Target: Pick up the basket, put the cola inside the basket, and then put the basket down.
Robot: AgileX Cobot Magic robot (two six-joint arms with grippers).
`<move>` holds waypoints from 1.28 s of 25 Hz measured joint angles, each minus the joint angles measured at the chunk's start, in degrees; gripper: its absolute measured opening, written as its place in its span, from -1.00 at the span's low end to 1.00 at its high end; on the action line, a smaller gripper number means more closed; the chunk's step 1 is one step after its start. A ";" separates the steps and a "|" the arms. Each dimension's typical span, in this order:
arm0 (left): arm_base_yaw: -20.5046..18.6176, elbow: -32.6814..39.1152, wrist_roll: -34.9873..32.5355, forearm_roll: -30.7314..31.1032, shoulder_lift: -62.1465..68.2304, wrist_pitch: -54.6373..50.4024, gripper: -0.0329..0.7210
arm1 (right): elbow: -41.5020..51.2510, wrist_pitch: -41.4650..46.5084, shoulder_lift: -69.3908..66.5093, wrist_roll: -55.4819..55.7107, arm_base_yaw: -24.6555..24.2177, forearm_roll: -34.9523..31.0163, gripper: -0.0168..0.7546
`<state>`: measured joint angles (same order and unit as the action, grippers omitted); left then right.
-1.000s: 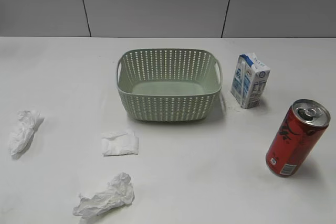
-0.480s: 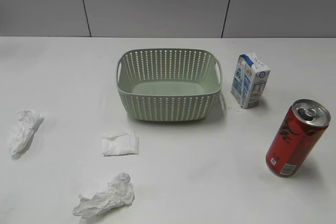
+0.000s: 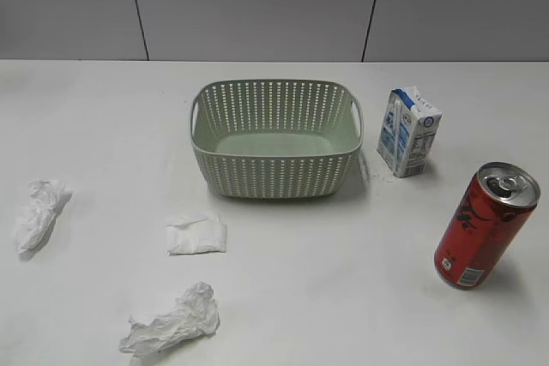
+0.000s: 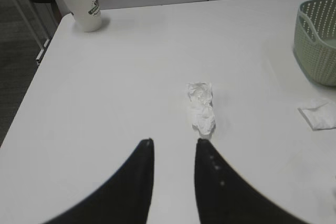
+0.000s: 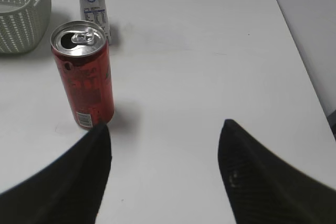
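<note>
The pale sage-green perforated basket point(image 3: 274, 138) sits empty on the white table, centre back; its edge shows in the left wrist view point(image 4: 317, 40) and the right wrist view point(image 5: 22, 14). The red cola can point(image 3: 485, 225) stands upright at the right front, and in the right wrist view point(image 5: 83, 74) it is just ahead and left of my right gripper point(image 5: 166, 125), which is open and empty. My left gripper point(image 4: 173, 141) is open and empty over bare table, with a crumpled tissue point(image 4: 202, 107) just ahead of its right finger. Neither gripper shows in the exterior view.
A blue-and-white carton point(image 3: 409, 131) stands right of the basket. Three white tissues lie at the left front point(image 3: 39, 213) point(image 3: 196, 234) point(image 3: 171, 321). A white paper cup point(image 4: 81, 1) stands at the table's far left corner. The table's right edge point(image 5: 304, 66) is near my right gripper.
</note>
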<state>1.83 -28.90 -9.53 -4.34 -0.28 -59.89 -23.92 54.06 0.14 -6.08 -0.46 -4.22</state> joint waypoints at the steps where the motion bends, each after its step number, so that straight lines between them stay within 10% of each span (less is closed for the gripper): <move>1: 0.00 0.00 0.00 0.00 0.00 0.00 -0.25 | 0.00 0.00 0.00 0.06 0.00 0.00 0.30; 9: 0.00 -1.12 0.00 -0.71 0.07 7.09 0.78 | 0.00 0.00 0.00 0.01 0.00 0.00 0.30; 18: 0.00 -2.70 0.00 -5.94 14.02 34.99 0.81 | 0.00 0.00 0.00 0.01 0.00 0.00 0.30; 32: 0.13 -24.91 -0.14 -6.71 54.02 23.00 0.67 | 0.00 0.00 0.00 0.01 0.00 0.00 0.30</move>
<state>1.97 -53.81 -9.68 -11.05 53.74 -36.89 -23.92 54.06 0.14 -6.06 -0.46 -4.22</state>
